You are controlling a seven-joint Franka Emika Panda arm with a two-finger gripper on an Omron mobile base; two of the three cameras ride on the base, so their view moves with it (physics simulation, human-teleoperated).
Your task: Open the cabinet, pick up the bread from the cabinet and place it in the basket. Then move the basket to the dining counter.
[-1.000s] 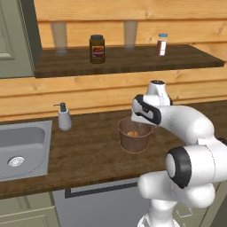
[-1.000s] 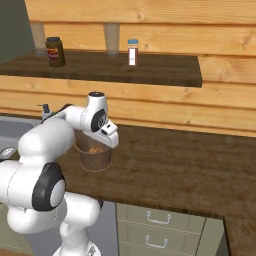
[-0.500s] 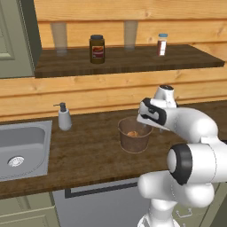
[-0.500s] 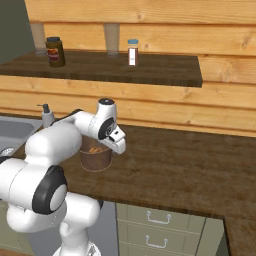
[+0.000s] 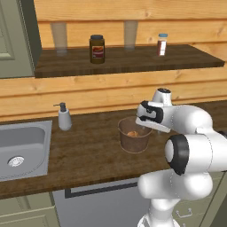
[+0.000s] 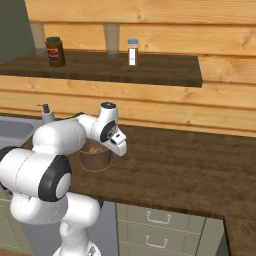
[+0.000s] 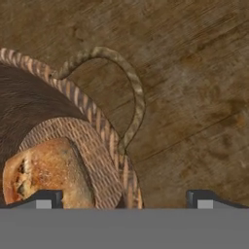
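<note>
We see the basket point(image 5: 134, 139) from behind-left and behind-right point(image 6: 96, 157), both base views facing forward-down over the worktop point(image 5: 88, 155). The hand view looks straight down, close on the basket's rim point(image 7: 87, 109).

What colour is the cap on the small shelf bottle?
Blue, on the bottle; the right base view shows it best.

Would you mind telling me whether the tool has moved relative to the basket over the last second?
Yes. The tool has shifted rightward, from above the basket toward its right rim.
</note>
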